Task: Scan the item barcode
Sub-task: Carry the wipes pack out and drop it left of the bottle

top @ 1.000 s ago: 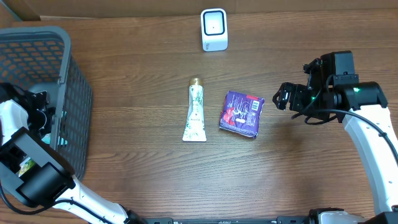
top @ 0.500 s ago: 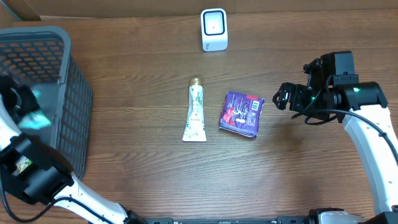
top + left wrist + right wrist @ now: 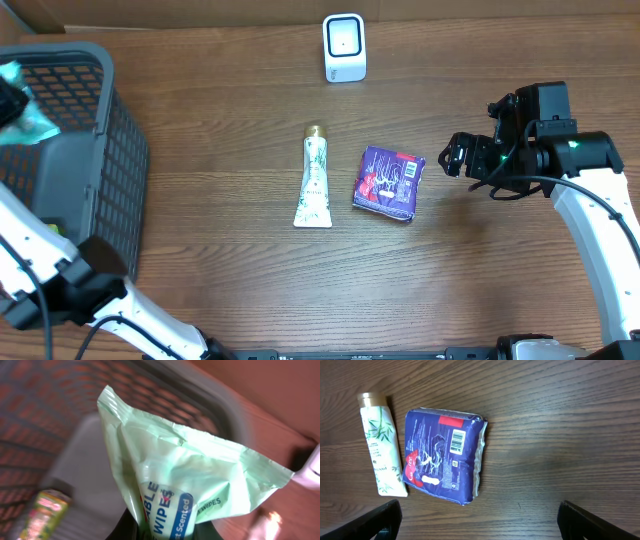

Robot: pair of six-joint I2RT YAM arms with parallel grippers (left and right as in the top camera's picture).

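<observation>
Grips a pale green pack of wipes point(image 3: 190, 480) in the left gripper point(image 3: 12, 100), jaws pressed together on the pack's lower edge. Hangs it above the left part of the grey mesh basket point(image 3: 110, 150), at the left end of the wooden table point(image 3: 230, 290), well apart from the white scanner point(image 3: 345, 47) standing at the far middle. Shows a blue label with white lettering on the front of the pack, with crumpled film fanning out above the pinch. Cannot tell from the left wrist view where the pack's barcode sits. Leaves a small yellow-green packet point(image 3: 42, 512), blurred, lying in the basket below.

Holds the right gripper point(image 3: 458, 155) spread wide and empty over bare wood, near the right side of a purple pack point(image 3: 389, 183) and touching nothing. Finds that purple pack lying flat in the middle of the table with a barcode point(image 3: 456, 441) facing up. Finds a white tube point(image 3: 314, 178) with a gold cap just beside it on the left, not touching, cap toward the scanner.
</observation>
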